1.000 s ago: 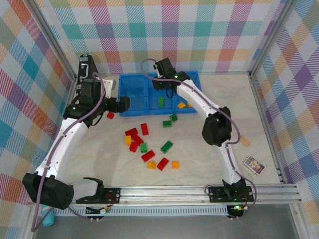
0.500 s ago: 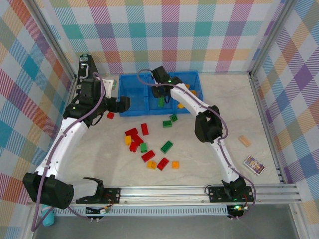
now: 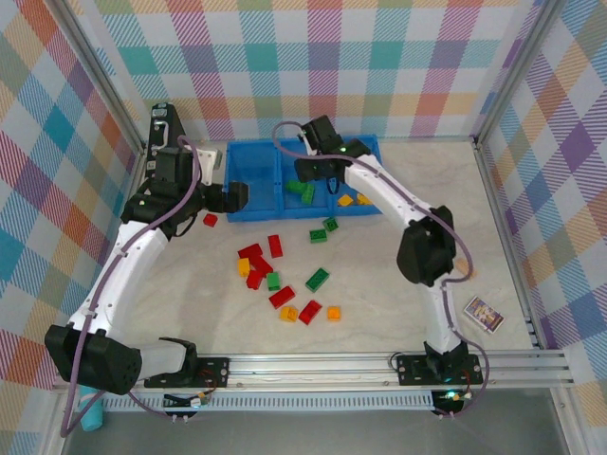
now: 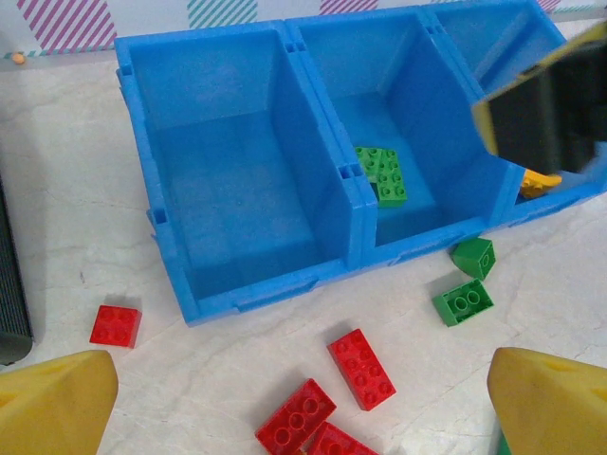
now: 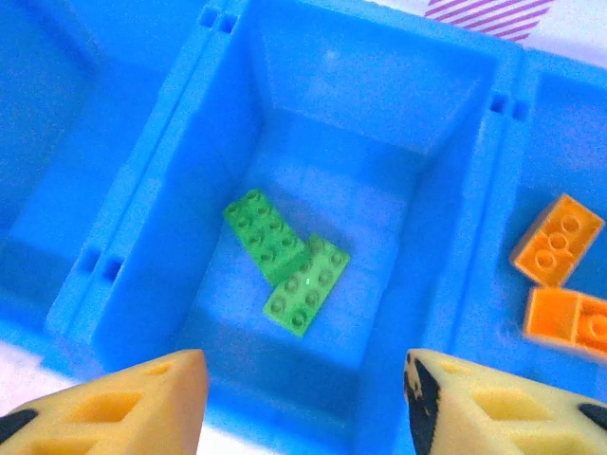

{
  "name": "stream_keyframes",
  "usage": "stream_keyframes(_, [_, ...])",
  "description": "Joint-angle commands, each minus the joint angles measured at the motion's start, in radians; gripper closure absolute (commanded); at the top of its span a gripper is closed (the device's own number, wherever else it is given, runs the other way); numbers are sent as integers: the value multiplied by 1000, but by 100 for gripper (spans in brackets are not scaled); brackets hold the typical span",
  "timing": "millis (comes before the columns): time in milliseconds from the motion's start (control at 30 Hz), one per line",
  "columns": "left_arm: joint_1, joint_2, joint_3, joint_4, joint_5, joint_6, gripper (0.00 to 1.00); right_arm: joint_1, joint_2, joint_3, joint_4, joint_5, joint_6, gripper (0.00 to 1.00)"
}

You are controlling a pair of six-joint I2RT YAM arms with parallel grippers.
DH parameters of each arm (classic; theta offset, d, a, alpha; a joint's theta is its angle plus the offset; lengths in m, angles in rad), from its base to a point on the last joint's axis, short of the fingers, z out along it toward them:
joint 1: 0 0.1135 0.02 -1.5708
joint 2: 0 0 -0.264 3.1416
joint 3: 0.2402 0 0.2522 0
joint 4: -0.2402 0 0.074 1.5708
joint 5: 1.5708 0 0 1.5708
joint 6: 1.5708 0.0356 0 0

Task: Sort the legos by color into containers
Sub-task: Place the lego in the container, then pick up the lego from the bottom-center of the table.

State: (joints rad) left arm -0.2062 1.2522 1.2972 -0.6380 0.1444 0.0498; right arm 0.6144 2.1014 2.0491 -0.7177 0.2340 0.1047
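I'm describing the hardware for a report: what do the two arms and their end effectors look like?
Both the left arm and right arm have white link shells with black joint housings, a greyish-purple cable looping alongside, and a small green light. The left end effector and right end effector have blunt yellow fingers.

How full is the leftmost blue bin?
Empty: the leftmost bin has a bare floor, while the middle bin beside it holds two green legos.

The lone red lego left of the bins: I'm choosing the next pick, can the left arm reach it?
Probably yes: the left gripper hangs open close by, and the red lego lies alone with nothing over it.
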Motion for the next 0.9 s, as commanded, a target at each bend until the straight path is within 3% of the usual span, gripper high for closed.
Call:
stream_keyframes(0, [5, -34, 22, -21, -6, 18, 0, 17, -138, -160, -11, -21, 62, 39])
stream_keyframes(300, [5, -29, 24, -22, 3, 19, 0, 50, -452, -696, -15, -85, 402, 26])
stream_keyframes(367, [5, -26, 23, -21, 7, 19, 0, 55, -516, -792, -51, -95, 553, 15])
stream_keyframes(500, [5, -14, 28, -28, 22, 19, 0, 89, -627, -963, -4, -164, 822, 9])
stream_keyframes(667, [5, -16, 24, -23, 30, 18, 0, 128, -670, -1122, 128, -212, 1029, 8])
stream_keyframes(867, [5, -19, 24, -25, 34, 18, 0, 146, -607, -1159, 306, -298, 1089, 7])
